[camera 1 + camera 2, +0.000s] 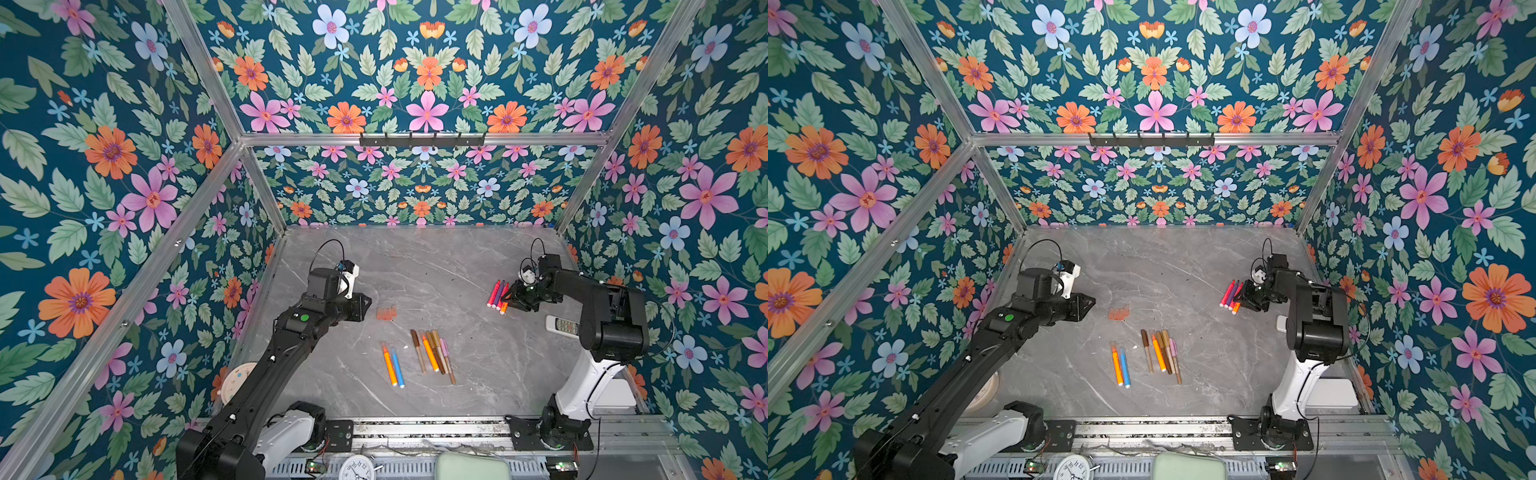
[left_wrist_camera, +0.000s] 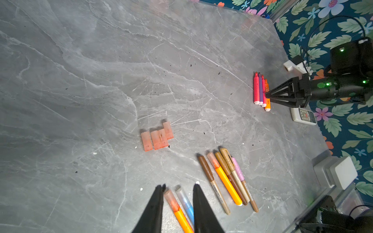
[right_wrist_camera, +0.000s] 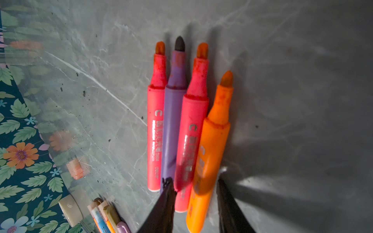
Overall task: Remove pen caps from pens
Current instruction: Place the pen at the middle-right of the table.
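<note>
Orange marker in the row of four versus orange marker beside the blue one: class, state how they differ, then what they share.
The orange plastic marker in the row of four shows a bare felt tip; the paired orange plastic marker, beside the blue marker, wears a translucent cap. The first lies back right; the second nearer the front, centrally. Both lie flat on the grey marble table.
</note>
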Action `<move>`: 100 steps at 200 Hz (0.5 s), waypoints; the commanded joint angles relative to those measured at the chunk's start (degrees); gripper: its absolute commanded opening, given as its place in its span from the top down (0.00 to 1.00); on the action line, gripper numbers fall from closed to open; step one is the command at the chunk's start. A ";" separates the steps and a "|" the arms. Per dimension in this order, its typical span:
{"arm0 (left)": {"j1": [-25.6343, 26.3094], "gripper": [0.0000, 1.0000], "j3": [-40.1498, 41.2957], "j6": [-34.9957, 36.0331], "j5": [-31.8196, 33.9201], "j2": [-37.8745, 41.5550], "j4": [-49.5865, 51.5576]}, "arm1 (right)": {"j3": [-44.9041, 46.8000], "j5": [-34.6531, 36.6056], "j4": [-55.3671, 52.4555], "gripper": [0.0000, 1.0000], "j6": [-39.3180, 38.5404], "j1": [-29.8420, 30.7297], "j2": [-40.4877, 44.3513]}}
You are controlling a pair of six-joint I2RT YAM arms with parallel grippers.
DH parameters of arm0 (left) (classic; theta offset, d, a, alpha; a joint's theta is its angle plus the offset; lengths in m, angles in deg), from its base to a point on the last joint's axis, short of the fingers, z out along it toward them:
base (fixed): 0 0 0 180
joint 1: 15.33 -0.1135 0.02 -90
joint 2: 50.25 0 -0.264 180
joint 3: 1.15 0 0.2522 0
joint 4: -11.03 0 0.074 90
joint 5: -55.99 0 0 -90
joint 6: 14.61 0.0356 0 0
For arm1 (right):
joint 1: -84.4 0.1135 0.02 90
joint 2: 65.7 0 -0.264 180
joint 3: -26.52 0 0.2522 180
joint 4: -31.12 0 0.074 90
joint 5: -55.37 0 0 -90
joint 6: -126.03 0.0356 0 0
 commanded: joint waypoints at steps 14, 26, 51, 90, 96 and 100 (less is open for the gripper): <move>-0.09 0.72 -0.04 1.12 0.43 -0.80 -0.53 | 1.24 2.05 -0.75 0.63 0.98 0.10 -0.12; -0.08 0.72 -0.08 1.14 0.64 -0.92 -0.51 | 1.53 1.94 -0.57 0.63 1.01 0.10 0.22; -0.20 0.72 -0.12 1.12 0.78 -1.34 -0.42 | 2.32 3.64 -0.54 0.63 1.50 0.10 1.49; -0.23 0.72 -0.16 1.12 1.63 -1.69 -0.33 | 5.88 8.28 -0.08 0.62 2.61 0.21 7.87; -0.25 0.72 -0.12 1.14 1.82 -1.82 -0.33 | 6.38 8.29 0.05 0.62 2.67 0.26 8.99; -0.23 0.72 -0.12 1.12 1.96 -1.85 -0.33 | 6.68 8.41 0.05 0.62 2.76 0.46 9.74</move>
